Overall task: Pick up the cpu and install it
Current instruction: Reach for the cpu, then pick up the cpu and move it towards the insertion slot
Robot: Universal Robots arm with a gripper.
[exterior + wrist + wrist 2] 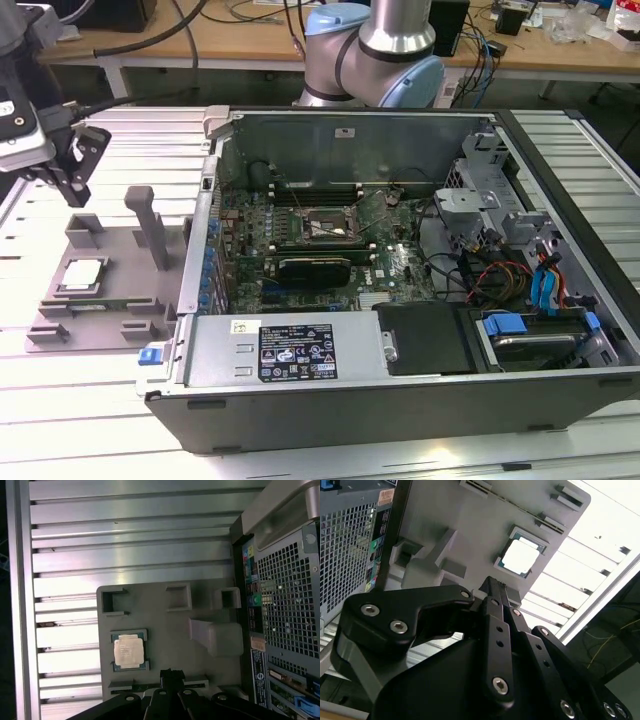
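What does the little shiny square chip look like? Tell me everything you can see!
The cpu is a small flat square with a shiny silver-grey metal top and a thin rim. It lies flat, top up, in a square recess of the grey plastic tray. Only the tray touches it; the gripper hangs apart from it.

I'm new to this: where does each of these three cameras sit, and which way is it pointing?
Exterior view: off the arm, looking down on the open computer case and the grey tray.
First wrist view: at the wrist, looking down past the gripper onto the cpu in the tray.
Second wrist view: at the wrist, looking along the gripper's linkage toward the same tray.
All three share the cpu.
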